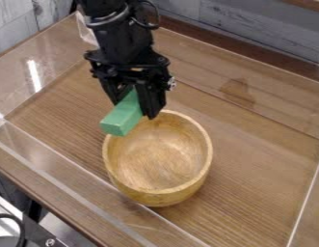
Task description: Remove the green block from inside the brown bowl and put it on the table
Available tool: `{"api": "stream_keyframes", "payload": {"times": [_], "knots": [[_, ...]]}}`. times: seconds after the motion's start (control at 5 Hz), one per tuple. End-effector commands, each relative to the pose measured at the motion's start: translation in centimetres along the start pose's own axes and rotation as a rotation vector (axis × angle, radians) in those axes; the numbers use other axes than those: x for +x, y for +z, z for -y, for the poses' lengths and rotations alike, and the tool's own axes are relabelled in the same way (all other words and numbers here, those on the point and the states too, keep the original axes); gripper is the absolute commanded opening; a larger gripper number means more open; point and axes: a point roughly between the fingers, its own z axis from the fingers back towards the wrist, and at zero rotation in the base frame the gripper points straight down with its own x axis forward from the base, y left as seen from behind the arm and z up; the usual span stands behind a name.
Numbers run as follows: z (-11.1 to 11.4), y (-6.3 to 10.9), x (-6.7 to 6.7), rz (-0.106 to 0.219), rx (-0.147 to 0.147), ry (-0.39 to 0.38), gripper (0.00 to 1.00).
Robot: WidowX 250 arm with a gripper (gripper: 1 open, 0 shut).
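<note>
Green block (121,119) hangs in the air, pinched between the black fingers of the gripper (133,104), with its lower end sticking out down and to the left of the jaws. It is tilted, its long side running from upper right to lower left, and its low corner sits over the far-left rim of the brown bowl (159,159), apparently just clear of the wood, though from this angle a light touch cannot be ruled out. The jaws are clamped tight on the block's upper part, so only its lower two thirds or so show.

The single camera view looks down from the front at an angle. The black arm comes in from the top left, and the gripper points steeply downward. The bowl stands upright on the table (258,121), in the lower middle of the picture, its inside bare with pale grain visible. The tabletop is brown with wood grain and carries soft reflections. Clear acrylic walls (46,159) run along its edges, the near one crossing the lower left corner in front of the bowl. A grey planked backdrop (265,24) fills the upper right, behind the far wall.
</note>
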Motion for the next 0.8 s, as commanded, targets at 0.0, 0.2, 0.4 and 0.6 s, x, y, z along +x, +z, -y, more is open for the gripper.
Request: {"api": "stream_keyframes", "payload": {"times": [0.0, 0.2, 0.4, 0.6], "knots": [[1.7, 0.7, 2.0, 0.062, 0.011, -0.019, 0.00], [4.7, -0.5, 3.0, 0.069, 0.010, -0.031, 0.00], [8.3, -1.8, 4.2, 0.077, 0.005, -0.057, 0.00], [10.3, -2.9, 5.7, 0.082, 0.003, -0.066, 0.00]]}}
